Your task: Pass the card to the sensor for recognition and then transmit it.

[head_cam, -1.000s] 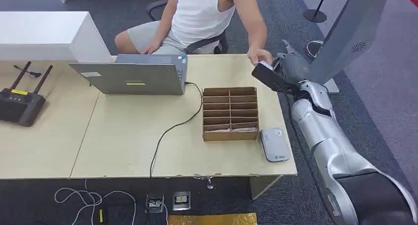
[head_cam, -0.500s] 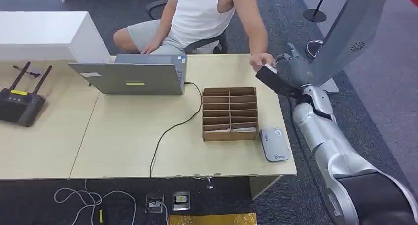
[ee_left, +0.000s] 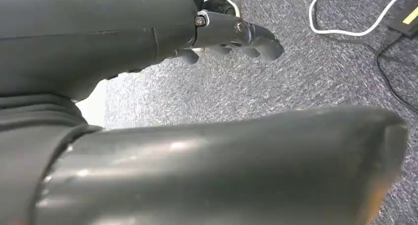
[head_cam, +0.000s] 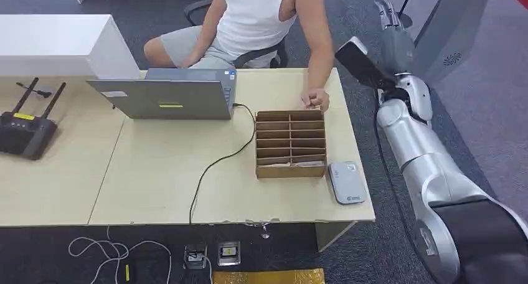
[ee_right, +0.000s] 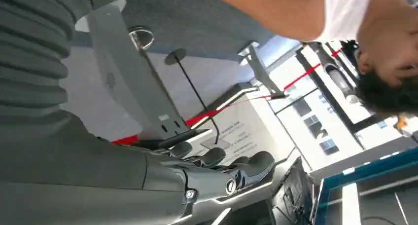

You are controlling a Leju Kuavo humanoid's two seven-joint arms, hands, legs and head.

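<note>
The right hand is raised off the far right corner of the pale wooden bench, its fingers straight and released, grasping nothing. The person's hand rests at the far edge of the brown cardboard slotted box, any card there too small to tell, with the grey card sensor just beside the box. The left hand hangs over grey carpet, fingers loosely curled on nothing.
</note>
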